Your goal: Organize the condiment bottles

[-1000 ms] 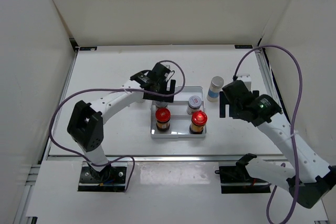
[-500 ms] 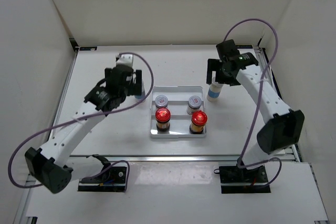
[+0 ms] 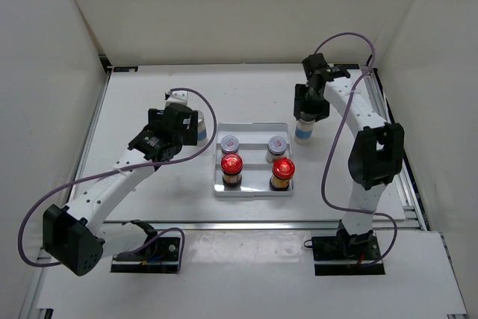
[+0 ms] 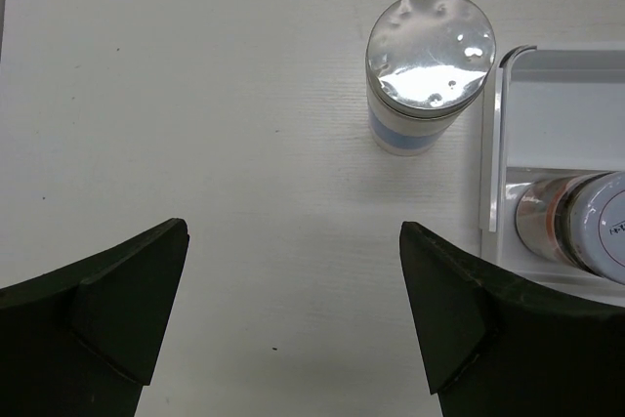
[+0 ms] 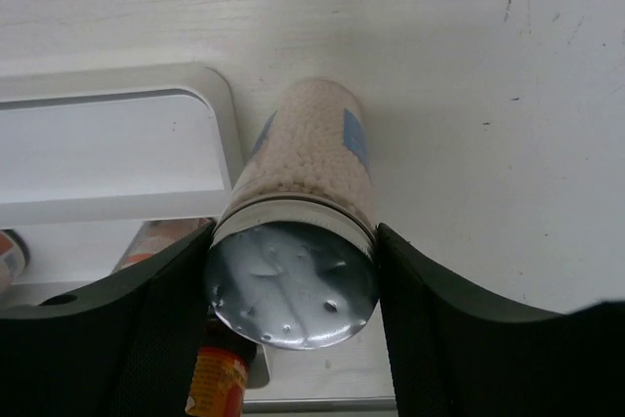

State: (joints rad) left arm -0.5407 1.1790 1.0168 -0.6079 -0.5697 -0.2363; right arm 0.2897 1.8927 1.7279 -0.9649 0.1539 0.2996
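My right gripper (image 5: 293, 339) is shut on a tall grey-capped, blue-labelled condiment bottle (image 5: 311, 158), its fingers pressing both sides of the cap; the bottle (image 3: 302, 134) stands just right of the white tray (image 3: 254, 128), under the gripper (image 3: 306, 108). A second grey-capped bottle (image 4: 428, 51) stands on the table left of the tray rim (image 4: 491, 144). My left gripper (image 4: 293, 314) is open short of it, with only bare table between the fingers. In the tray stand two silver-lidded bottles (image 3: 229, 143) (image 3: 276, 143) and two red-capped ones (image 3: 231, 166) (image 3: 282, 169).
White walls enclose the table on three sides. The left arm's cable (image 3: 45, 207) loops out over the left of the table, and the right arm's cable (image 3: 336, 140) hangs beside the tray's right side. The second bottle (image 3: 200, 132) is partly hidden under the left wrist (image 3: 175, 126).
The right arm swung from the near right up to the bottle beside the tray and shut on its cap. The left gripper left the tray and moved left to the other bottle, still open.
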